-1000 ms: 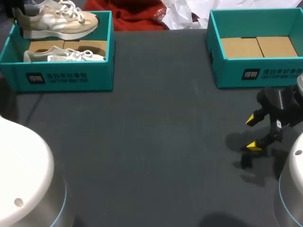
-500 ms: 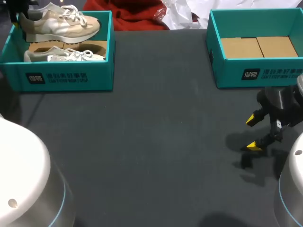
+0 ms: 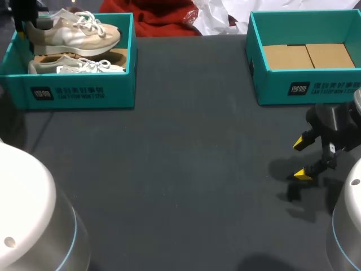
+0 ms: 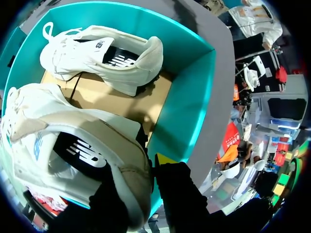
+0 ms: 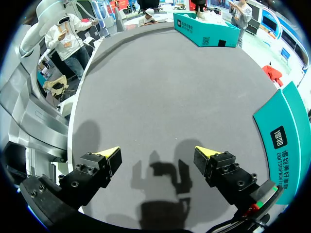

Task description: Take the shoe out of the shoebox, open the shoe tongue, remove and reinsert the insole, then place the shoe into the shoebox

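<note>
Item, left gripper [image 4: 148,167]: closed on the heel of the beige shoe [image 4: 73,141]. One yellow-tipped finger [image 4: 166,159] outside the heel, the other dark finger on the inner side of the collar. Holds that shoe raised over the left shoebox [image 3: 79,93], sole down, laces up, toe toward the table's middle, heel at the box's outer end.

Item, white shoe [image 4: 97,56]: inside the same left shoebox, on its brown cardboard floor [image 4: 114,99], under and beside the raised beige shoe, close to the box's front wall in the head view. Apart from both grippers.

Item, right shoebox [image 3: 307,87]: teal, open-topped, at the table's far right. Contains only two brown cardboard panels [image 3: 309,55] side by side on its floor.

Item, right gripper [image 3: 302,159]: fingers spread wide, nothing between them. Hangs above the dark grey table [image 3: 186,169], just in front of the right shoebox's front wall, with its shadow on the cloth below. Well apart from both shoes.
</note>
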